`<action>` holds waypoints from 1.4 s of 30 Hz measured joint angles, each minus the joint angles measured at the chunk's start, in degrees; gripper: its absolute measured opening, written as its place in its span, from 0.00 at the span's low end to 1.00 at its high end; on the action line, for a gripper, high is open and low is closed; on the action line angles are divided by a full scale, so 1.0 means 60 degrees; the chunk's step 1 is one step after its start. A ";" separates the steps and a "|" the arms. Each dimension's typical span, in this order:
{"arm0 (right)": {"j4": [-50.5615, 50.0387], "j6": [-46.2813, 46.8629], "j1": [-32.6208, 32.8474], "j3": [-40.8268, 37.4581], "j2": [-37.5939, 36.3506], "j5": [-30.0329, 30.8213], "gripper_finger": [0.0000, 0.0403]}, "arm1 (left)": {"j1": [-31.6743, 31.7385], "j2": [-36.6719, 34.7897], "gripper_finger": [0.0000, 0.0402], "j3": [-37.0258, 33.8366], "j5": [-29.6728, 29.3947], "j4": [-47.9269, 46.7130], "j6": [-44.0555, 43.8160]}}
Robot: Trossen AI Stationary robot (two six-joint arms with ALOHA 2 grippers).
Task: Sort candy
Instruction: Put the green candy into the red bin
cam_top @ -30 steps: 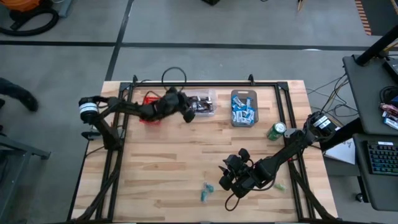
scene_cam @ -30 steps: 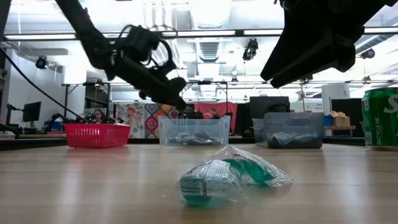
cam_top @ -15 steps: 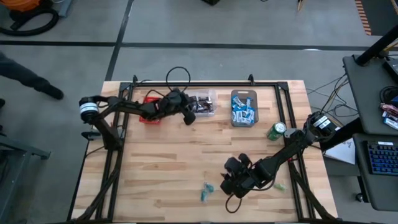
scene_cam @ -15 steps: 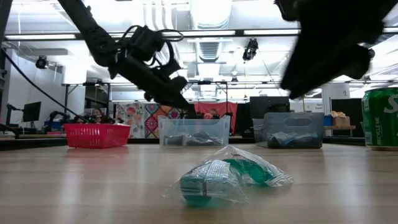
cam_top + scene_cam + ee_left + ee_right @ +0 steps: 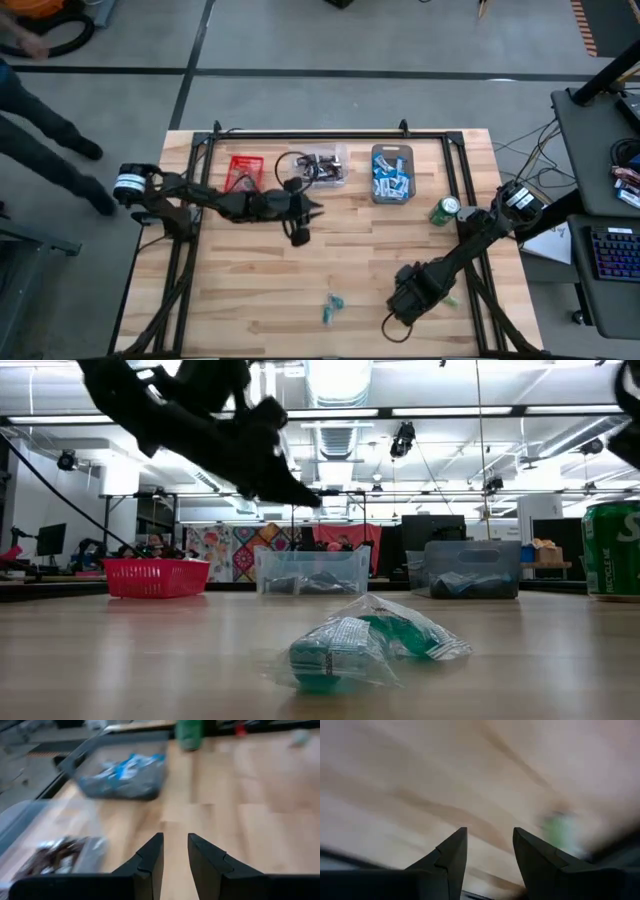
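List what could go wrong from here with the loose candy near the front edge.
The right gripper, open and empty, is near a green candy by the table edge; a nudge may knock it off. The teal candies lie touching, so one grasp may take both. The soda can stands beside the right arm and could be tipped.

bins [image 5: 322, 167]: 3 | soda can [image 5: 444, 209]: 1 | loose green candy [image 5: 333, 308]: 1 | arms [image 5: 210, 200]: 2
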 joint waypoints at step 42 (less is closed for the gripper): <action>-0.0115 -0.1818 0.0241 -0.2223 0.0040 -0.0866 0.12 | -0.1823 -0.0459 0.17 -0.0016 -0.0022 0.0026 -0.0859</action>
